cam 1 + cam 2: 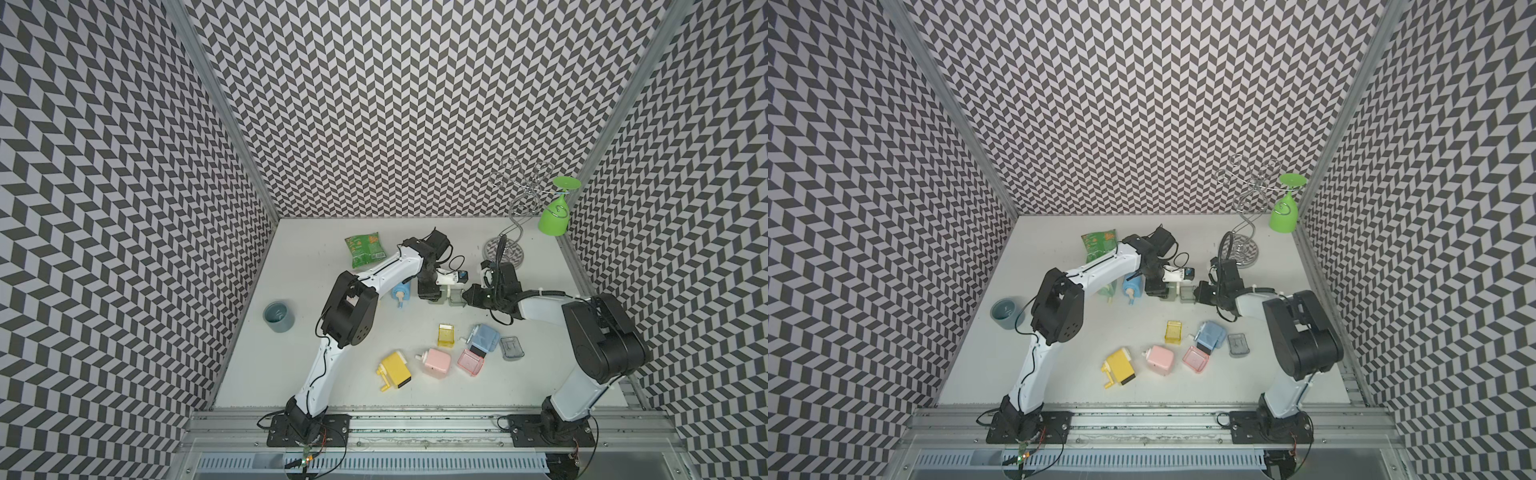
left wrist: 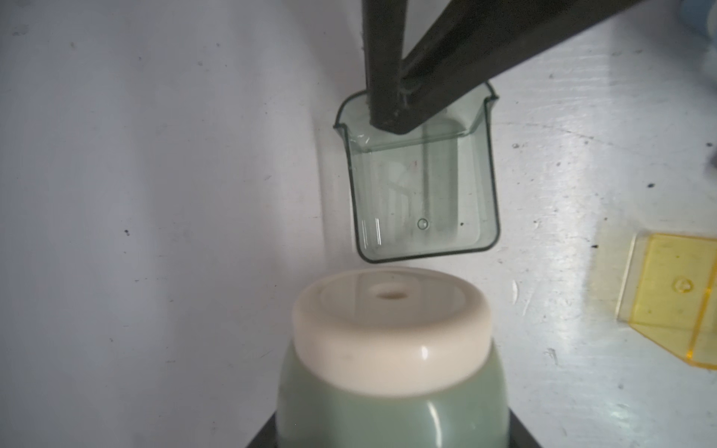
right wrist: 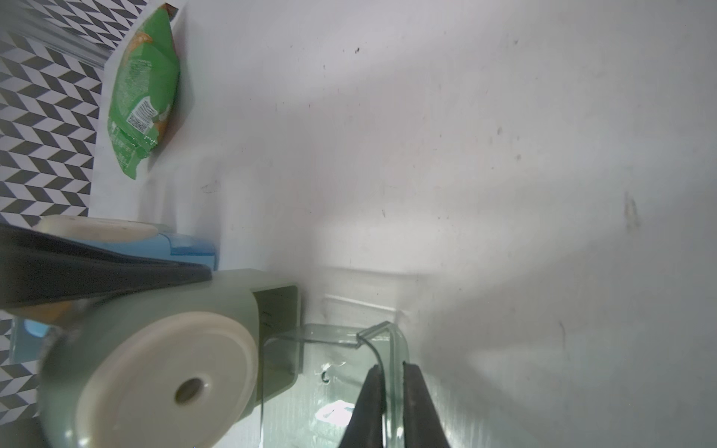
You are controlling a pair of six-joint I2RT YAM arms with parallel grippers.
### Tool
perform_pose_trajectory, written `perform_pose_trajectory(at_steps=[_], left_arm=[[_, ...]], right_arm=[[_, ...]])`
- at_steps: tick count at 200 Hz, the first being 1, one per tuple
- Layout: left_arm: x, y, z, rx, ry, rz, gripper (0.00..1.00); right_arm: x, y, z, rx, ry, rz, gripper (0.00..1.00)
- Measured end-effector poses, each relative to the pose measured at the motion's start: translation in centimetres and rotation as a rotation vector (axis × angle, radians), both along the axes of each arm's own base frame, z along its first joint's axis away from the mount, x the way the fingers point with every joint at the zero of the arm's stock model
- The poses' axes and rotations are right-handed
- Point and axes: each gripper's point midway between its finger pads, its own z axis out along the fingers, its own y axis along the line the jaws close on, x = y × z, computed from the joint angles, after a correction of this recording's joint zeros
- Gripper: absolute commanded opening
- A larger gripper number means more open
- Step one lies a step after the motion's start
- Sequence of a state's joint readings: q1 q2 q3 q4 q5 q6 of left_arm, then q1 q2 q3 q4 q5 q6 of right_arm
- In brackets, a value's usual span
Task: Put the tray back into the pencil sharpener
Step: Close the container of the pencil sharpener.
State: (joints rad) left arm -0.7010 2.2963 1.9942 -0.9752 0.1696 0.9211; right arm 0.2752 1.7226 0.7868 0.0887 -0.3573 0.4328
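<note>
Right jaws: narrow, pinching one end wall of the clear green tray, one jaw inside it and one outside.
Left jaws: closed around the green pencil sharpener; only dark edges show at the frame's bottom.
Tray place: middle of both top views, between the arms, just right of the sharpener.
Right wrist view only: dark slot in the sharpener, facing the tray.
Left wrist view only: the tray's whole outline and a yellow tray at the right edge.
Axis: long axis runs up-down in the left wrist frame, with the flanged end up in the jaws and the plain end down beside the white cap.
</note>
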Motion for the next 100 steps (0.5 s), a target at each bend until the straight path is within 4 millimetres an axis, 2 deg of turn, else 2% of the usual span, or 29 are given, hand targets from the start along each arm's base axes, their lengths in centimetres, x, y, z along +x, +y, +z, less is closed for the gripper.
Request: perform_pose_trajectory(at_steps=[42, 100], left_arm=[[-0.02, -0.08, 0.01, -0.001, 0.003, 0.015, 0.57], [-0.02, -0.09, 0.01, -0.002, 0.005, 0.022, 0.56]], right_arm=[[0.01, 0.29, 0.15, 0.008, 0.0, 0.001, 0.13], [0.08, 0.42, 0.3, 0.051, 0.036, -0.046, 0.19]])
